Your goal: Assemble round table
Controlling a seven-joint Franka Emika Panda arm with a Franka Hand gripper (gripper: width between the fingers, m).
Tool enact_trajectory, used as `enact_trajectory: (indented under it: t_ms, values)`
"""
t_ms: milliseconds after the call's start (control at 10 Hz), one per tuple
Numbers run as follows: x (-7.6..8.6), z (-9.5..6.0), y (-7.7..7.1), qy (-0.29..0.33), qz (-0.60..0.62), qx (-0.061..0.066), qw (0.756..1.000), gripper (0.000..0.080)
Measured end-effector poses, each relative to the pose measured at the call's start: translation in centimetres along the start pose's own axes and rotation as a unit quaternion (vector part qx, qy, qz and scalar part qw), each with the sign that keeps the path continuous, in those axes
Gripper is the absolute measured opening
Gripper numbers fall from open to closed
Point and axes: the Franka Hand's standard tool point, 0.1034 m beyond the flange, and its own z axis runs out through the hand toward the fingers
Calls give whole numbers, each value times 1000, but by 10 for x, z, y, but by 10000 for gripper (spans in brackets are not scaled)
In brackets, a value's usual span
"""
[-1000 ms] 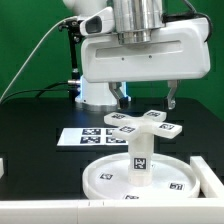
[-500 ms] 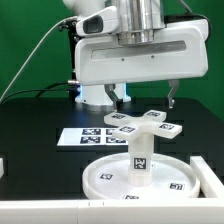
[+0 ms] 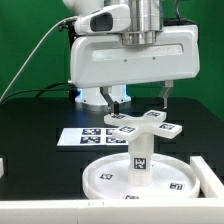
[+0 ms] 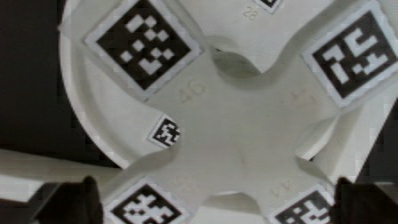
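The cross-shaped foot [image 3: 145,123] lies flat on top of the cylinder leg, above the round disc [image 3: 105,180]. The short cylinder leg [image 3: 140,155] stands upright in the middle of the disc. My gripper [image 3: 140,101] hangs open just above the foot, one finger on each side of it and neither touching it. In the wrist view the foot [image 4: 222,110] fills the picture with its tagged arms, and the gripper [image 4: 217,205] stands open and empty, its dark fingertips [image 4: 80,200] wide apart over the foot.
The marker board [image 3: 82,136] lies to the exterior view's left of the foot. A white bracket [image 3: 207,172] stands at the right edge by the disc. A small white piece [image 3: 3,166] shows at the left edge. The arm's base [image 3: 95,95] is behind.
The gripper has shifted slightly to the exterior view's left over the foot, still open. The foot, leg and disc have not moved.
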Motion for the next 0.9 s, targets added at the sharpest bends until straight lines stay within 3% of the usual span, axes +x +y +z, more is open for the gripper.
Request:
enact_trajectory:
  t_ms: [900]
  values:
    - [-7, 26, -4, -12, 50, -9, 999, 649]
